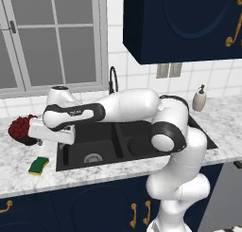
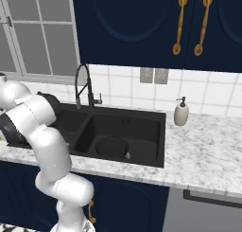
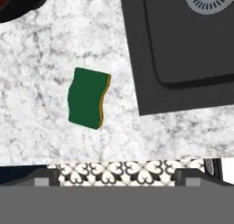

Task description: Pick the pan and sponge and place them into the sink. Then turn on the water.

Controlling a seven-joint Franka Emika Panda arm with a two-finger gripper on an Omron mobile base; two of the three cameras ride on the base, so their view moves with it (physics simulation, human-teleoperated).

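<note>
the black double-basin sink [image 1: 66,165] is set into the marbled white counter [image 1: 227,122], with its tall arched faucet [image 2: 83,86] rising behind the divider between the basins. in the right base view the round black pan [image 2: 111,146] lies flat on the floor of the right basin, near the front wall. the left basin holds nothing but its silver drain [image 1: 93,157], which also shows at the top of the hand view.

the sponge [image 1: 38,165] lies on the counter just left of the sink's front left corner, apart from the rim, green scrub layer up with the yellow showing along one edge. in the hand view it sits below the camera, beside the corner of the sink and a little off to one side of the fingers.

the gripper [image 3: 130,176] hangs above the counter at the left end of the sink, its two dark fingertips [image 3: 46,176] spread wide apart and holding nothing, well above the sponge.

a dark bowl [image 1: 26,140] heaped with red fruit [image 1: 21,126] stands on the counter left of the sink, behind the sponge. a pale soap dispenser [image 2: 181,112] stands by the tiled wall to the right of the sink.
</note>
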